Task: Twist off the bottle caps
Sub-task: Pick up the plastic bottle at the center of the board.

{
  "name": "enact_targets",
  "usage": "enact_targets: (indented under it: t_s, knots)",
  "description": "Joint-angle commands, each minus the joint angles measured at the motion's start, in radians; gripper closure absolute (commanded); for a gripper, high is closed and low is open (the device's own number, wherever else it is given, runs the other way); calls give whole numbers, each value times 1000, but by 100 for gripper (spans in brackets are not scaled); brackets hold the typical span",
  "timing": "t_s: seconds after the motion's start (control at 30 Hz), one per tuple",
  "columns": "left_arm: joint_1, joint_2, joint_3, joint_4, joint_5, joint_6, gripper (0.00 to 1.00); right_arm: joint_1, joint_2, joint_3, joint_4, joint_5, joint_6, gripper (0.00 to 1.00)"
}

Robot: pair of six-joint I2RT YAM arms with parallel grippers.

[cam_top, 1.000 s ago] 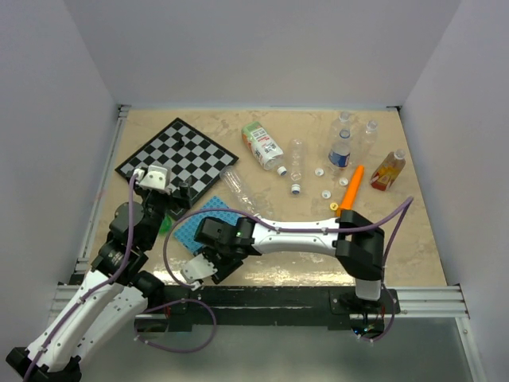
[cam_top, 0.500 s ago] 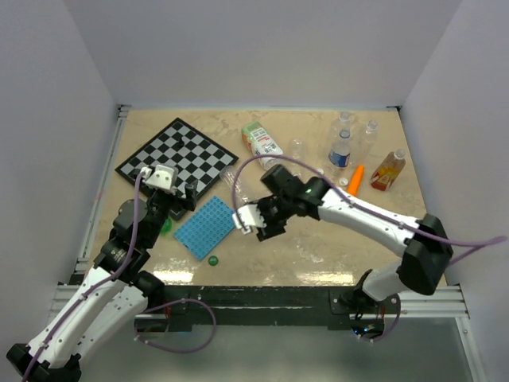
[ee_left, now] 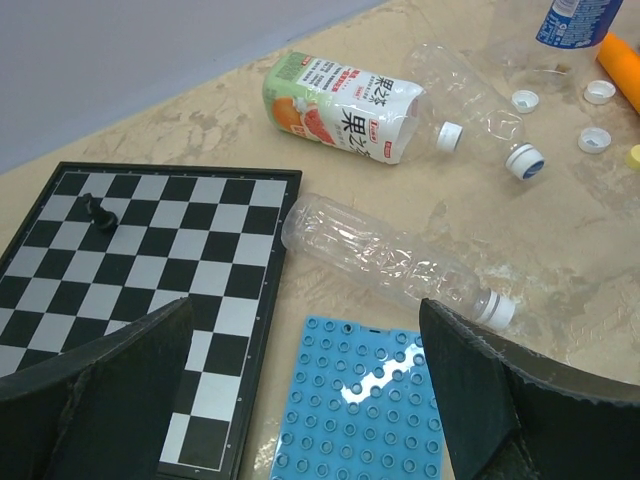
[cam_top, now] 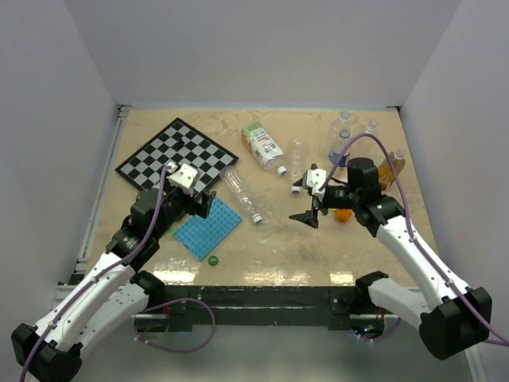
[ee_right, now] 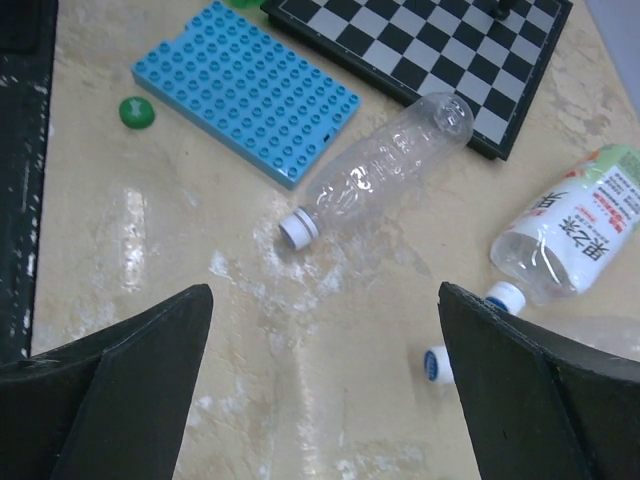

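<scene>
Bottle caps (ee_left: 525,100), one half cut off at edge; left fingers (ee_left: 110,400) and right fingers (ee_right: 520,380) wide apart.

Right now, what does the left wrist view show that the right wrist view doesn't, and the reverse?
Only the left wrist view: three loose white caps, the orange toy and a blue-labelled bottle. Only the right wrist view: a loose green cap near the blue studded plate. Both: that plate, the chessboard, the clear bottle lying capped beside it, and the labelled juice bottle.
</scene>
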Motion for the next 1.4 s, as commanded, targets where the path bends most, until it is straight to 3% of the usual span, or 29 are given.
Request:
enact_targets:
  t_s: [0.0,0.13,0.23,0.37,0.43,0.53,0.73,1.03,1.37]
  knots:
    - [5,-13,28,28,16,12,1,-6,9,-61,289,-109,316,2]
    - [5,-14,21,31,2,15,1,-3,141,-5,321,-126,423,2]
    - [4,-15,19,31,-12,18,1,64,248,66,334,-48,495,2]
    - [5,-30,16,31,-46,22,2,266,368,152,392,315,667,2]
    - [4,-43,13,31,-67,24,2,309,434,182,421,520,793,2]
    - [5,-52,13,33,-101,28,2,333,532,238,434,692,862,2]
    - [5,-61,13,36,-122,32,2,368,688,372,343,721,875,2]
    - [5,-67,13,37,-122,33,2,411,817,448,245,784,850,3]
    - [5,-64,11,39,-118,33,2,419,911,488,203,806,852,12]
